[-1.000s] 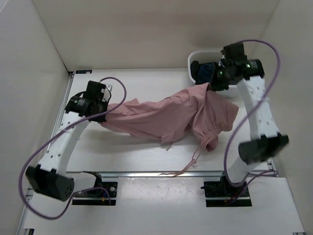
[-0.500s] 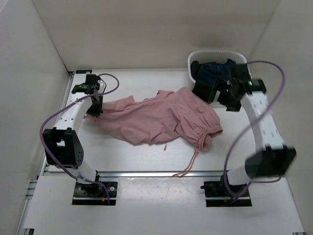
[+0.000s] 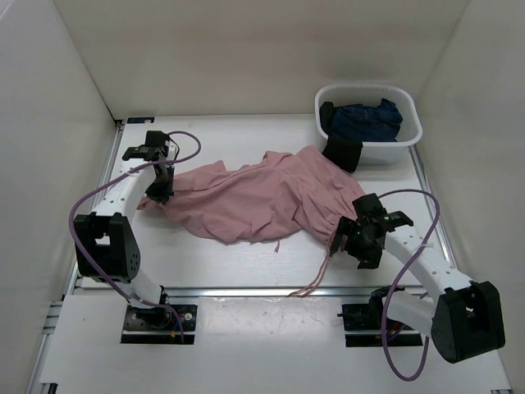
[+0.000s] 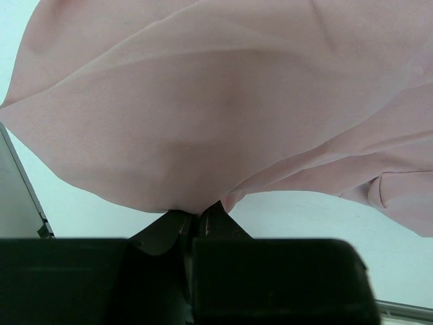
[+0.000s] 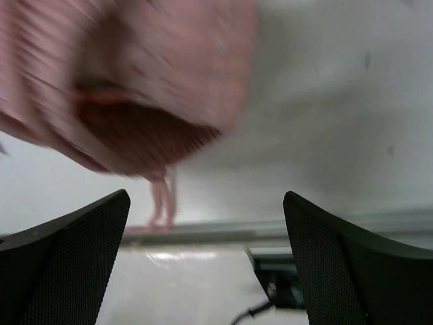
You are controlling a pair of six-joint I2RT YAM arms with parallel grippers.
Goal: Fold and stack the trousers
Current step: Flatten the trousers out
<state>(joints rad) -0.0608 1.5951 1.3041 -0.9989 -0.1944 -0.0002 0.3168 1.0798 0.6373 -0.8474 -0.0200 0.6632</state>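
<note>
The left pincer (image 4: 196, 222) pinches the trousers (image 3: 262, 197); the right pincer (image 5: 205, 198) gapes.

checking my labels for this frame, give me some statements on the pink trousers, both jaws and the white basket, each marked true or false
1. The left jaws are shut on an edge of the dusty-pink thin fabric trousers. True.
2. The right jaws grip the trousers' waist. False: they stand open with nothing between them, near the waist end.
3. A dark navy garment lies in the white plastic basket. True.
4. The trousers are folded into a neat stack. False: they lie spread out and rumpled on the white table.
5. A thin pink drawstring trails toward the table's near edge. True.
</note>
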